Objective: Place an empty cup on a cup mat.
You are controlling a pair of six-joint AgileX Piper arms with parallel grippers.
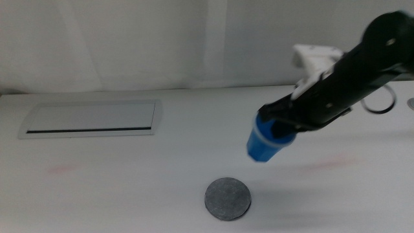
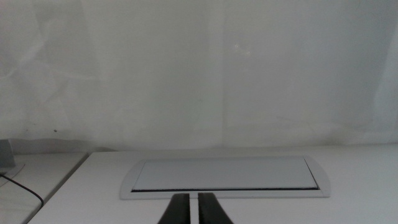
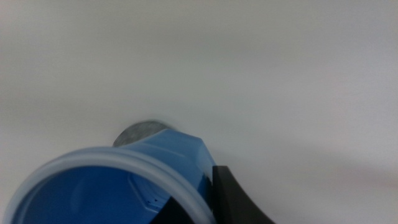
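My right gripper (image 1: pixel 277 127) comes in from the right and is shut on the rim of the blue cup (image 1: pixel 265 142), holding it tilted in the air above the table. The round grey cup mat (image 1: pixel 228 199) lies flat on the table, below and to the left of the cup, apart from it. In the right wrist view the cup (image 3: pixel 124 186) fills the near field with its blue inside showing, and a sliver of the mat (image 3: pixel 140 132) shows beyond it. My left gripper (image 2: pixel 193 208) waits out of the middle view, its jaws close together.
A rectangular grey-white panel (image 1: pixel 90 119) with a dark slot is set into the table at the back left; it also shows in the left wrist view (image 2: pixel 224 176). A white wall stands behind the table.
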